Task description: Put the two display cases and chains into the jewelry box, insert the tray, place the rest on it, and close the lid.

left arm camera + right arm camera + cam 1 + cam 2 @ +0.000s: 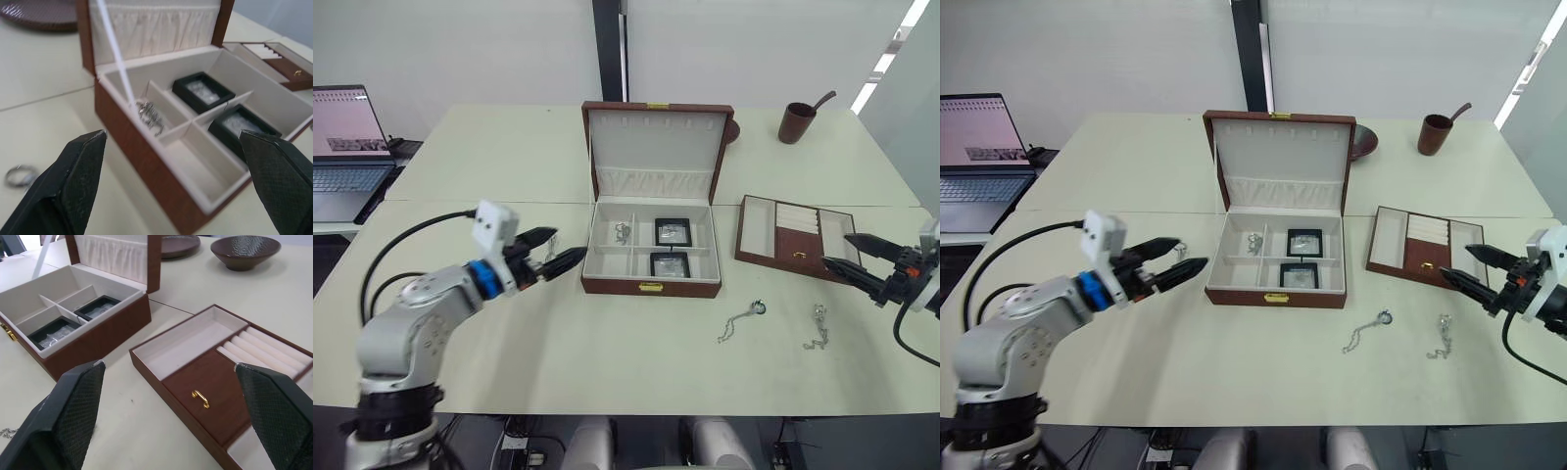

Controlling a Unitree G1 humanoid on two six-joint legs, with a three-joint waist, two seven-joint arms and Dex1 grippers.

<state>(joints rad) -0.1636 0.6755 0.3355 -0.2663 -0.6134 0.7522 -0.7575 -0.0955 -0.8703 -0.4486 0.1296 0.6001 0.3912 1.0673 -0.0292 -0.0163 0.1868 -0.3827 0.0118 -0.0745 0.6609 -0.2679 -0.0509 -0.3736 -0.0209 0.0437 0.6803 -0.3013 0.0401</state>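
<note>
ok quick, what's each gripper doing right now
Left gripper: open, holding nothing, beside the jewelry box.
Right gripper: open, holding nothing, at the tray.

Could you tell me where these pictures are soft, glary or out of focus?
Left wrist view: the ring on the table and the jewelry box's near edge are blurred, the near fingertips sharper. Left eye view: bright window glare at the upper right corner; the laptop screen glows. Right wrist view: the bowl is slightly soft.

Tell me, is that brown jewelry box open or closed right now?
Open. The jewelry box has its lid standing upright at the back, so the two display cases in its compartments show.
</note>
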